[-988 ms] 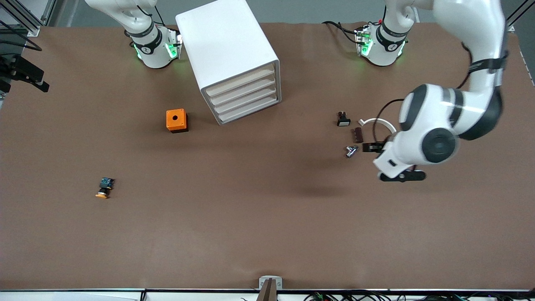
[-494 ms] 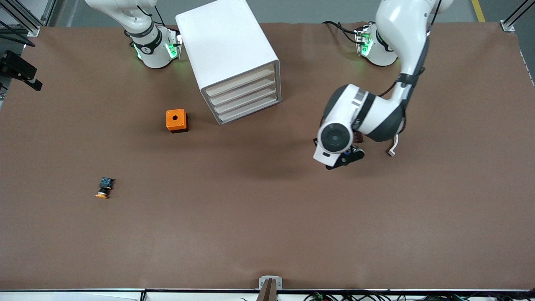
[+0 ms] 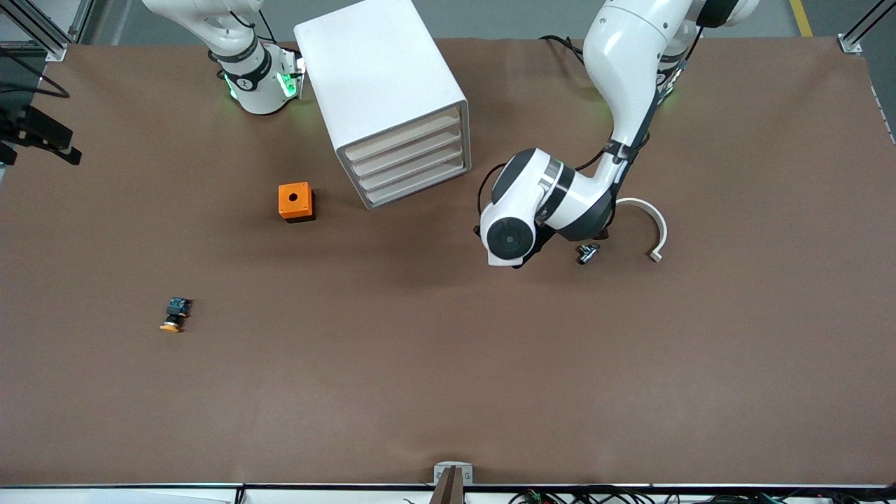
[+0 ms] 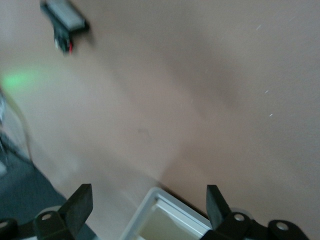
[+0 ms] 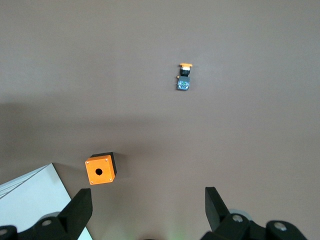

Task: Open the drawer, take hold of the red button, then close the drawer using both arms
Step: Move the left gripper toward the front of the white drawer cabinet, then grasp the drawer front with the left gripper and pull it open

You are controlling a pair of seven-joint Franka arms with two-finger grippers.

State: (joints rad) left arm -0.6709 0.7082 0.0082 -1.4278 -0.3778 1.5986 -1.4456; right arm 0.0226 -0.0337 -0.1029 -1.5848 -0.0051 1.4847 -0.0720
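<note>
Brown matte tabletop point(image 3: 420, 364) (grey floor along its edge); left gripper point(image 4: 150, 212) and right gripper point(image 5: 147, 212) both hang over it, jaws spread, holding nothing.

1. I can't see the left gripper point(image 4: 145, 212) in my front view; its own wrist hides it beside the drawer cabinet point(image 3: 392, 105).
2. My left wrist view is blurred; the cabinet's corner is cut off.
3. No red-capped button shows anywhere.
</note>
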